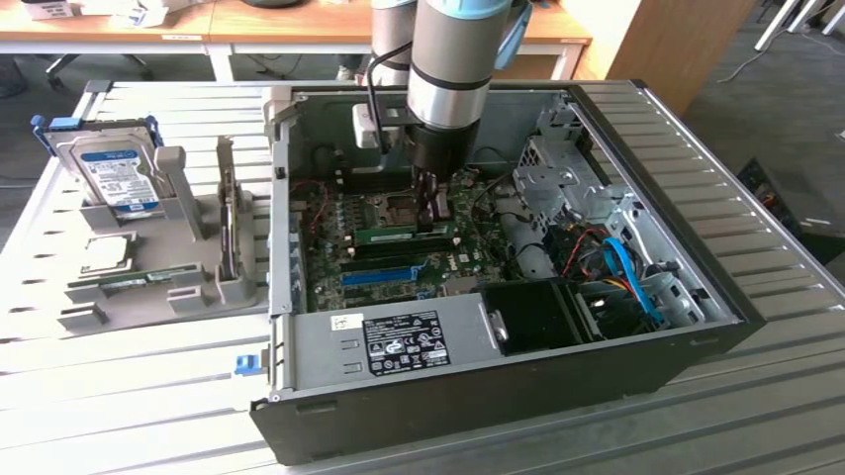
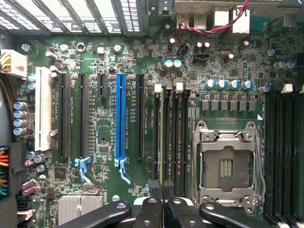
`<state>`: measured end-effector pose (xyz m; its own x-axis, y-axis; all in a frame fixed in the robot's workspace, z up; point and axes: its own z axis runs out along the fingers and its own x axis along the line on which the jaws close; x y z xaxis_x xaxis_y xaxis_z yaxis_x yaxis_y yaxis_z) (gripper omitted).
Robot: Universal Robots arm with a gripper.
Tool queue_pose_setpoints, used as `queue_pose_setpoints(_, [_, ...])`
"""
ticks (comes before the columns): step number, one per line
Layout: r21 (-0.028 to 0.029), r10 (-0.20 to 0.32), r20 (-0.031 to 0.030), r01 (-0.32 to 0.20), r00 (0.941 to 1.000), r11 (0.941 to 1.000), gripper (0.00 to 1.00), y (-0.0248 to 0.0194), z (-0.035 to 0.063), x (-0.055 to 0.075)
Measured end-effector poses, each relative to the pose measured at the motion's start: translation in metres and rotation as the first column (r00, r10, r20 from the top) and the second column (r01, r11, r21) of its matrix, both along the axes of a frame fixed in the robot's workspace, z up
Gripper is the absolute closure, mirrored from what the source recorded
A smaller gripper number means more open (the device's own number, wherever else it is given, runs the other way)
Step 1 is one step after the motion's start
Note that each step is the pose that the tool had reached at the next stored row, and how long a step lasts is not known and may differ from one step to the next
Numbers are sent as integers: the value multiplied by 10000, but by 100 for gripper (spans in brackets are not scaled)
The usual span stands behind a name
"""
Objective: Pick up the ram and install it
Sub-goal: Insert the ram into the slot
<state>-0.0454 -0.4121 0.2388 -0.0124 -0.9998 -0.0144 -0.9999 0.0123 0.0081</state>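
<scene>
The ram (image 1: 400, 237) is a long green stick with a pale label. It stands on edge on the motherboard inside the open computer case (image 1: 687, 247). My gripper (image 1: 426, 220) comes straight down from the arm onto the stick's upper edge, fingers shut on it. In the wrist view the ram (image 2: 164, 137) shows edge-on as a thin line along one of the black memory slots beside the processor socket (image 2: 228, 166). The dark fingertips (image 2: 169, 186) are closed at its near end, with my gripper (image 2: 161, 187) centred over the slot.
A grey holder (image 1: 185, 272) at the exterior view's left carries a blue-labelled hard drive (image 1: 113, 173) and a square silver processor chip (image 1: 106, 252). Inside the case are a black shroud (image 1: 535, 312), blue and red cables (image 1: 620, 267), drive cages (image 1: 561, 183) and a blue expansion slot (image 2: 121, 118).
</scene>
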Motion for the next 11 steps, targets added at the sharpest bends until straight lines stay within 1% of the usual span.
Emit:
queue_pose_setpoints(7, [0, 0, 6, 0, 10000, 10000, 88, -3, -35, 0])
queue_pose_setpoints(11, [0, 0, 7, 0, 10000, 10000, 88, -3, -37, 0])
